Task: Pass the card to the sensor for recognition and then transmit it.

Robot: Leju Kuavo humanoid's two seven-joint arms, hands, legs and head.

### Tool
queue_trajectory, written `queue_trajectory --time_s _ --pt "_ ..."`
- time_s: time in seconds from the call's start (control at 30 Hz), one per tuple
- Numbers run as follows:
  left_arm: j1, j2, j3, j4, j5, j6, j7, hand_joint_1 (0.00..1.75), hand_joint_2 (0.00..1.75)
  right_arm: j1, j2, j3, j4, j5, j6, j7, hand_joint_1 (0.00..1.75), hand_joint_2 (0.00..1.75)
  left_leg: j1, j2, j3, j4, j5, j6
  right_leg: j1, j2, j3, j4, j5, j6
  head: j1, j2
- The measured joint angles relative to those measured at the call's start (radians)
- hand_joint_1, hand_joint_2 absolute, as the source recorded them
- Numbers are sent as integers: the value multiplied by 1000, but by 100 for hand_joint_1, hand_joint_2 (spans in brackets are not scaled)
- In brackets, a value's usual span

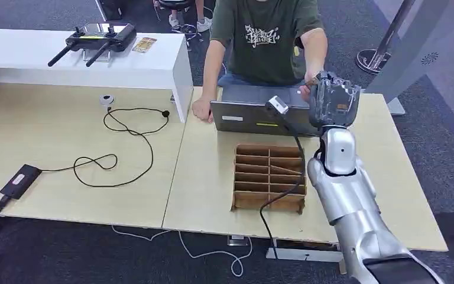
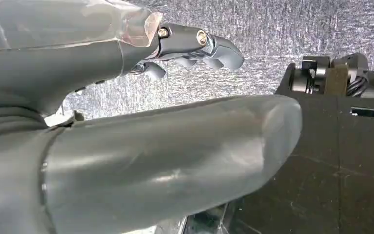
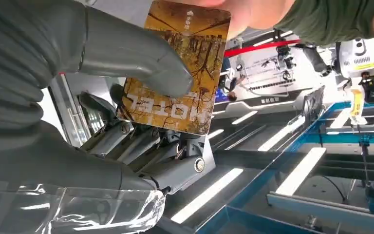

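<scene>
I hold my right hand [image 1: 333, 99] up high, over the far side of the table [image 1: 213, 189], near the person in the green shirt [image 1: 264, 41]. I hold it there so the person can reach it. In the right wrist view my thumb presses down on a brown hotel card [image 3: 180, 73], and my fingers [image 3: 141, 146] sit under it, so I am pinching the card flat between them. A person's hand [image 3: 238, 12] is touching the far edge of the card. I think this is the passing step, but I cannot tell if that hand has a good grip yet, because so little of it shows.

The person's other hand [image 1: 202, 110] rests beside a grey laptop [image 1: 254, 112]. A brown box with many little slots [image 1: 269, 177] sits on the table just in front of me. A small black power adapter [image 1: 20, 180] lies near the front edge of the left table, with a long wire [image 1: 124, 148] curling away from it.

My left hand [image 2: 190, 46] hangs down low over grey carpet. Its fingers are bent a little and hold nothing. It waits there because this job needs one hand.
</scene>
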Motion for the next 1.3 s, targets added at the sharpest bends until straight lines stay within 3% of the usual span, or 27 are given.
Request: queue_trajectory --time_s 0.6,0.73,0.93,1.3 --pt "11 0 -10 0 -3 8 -7 0 0 39 0 -40 -45 -3 6 -29 175 175 0 0 0 0 0 0 0 0 0 0 0 0 0 0" --pt "12 0 -13 0 0 10 -7 0 0 57 2 -75 -78 -98 0 -76 175 175 0 0 0 0 0 0 0 0 0 0 0 0 0 0" --pt "17 0 -25 0 4 12 -6 0 0 102 9 -150 -180 -203 -16 -99 175 175 0 -1 -1 0 0 0 0 -1 0 0 0 0 0 0" --pt "19 -1 -33 0 11 12 -3 0 0 139 16 -215 -288 -252 -16 -126 175 175 0 -1 0 0 0 0 0 -1 0 0 0 0 0 0"
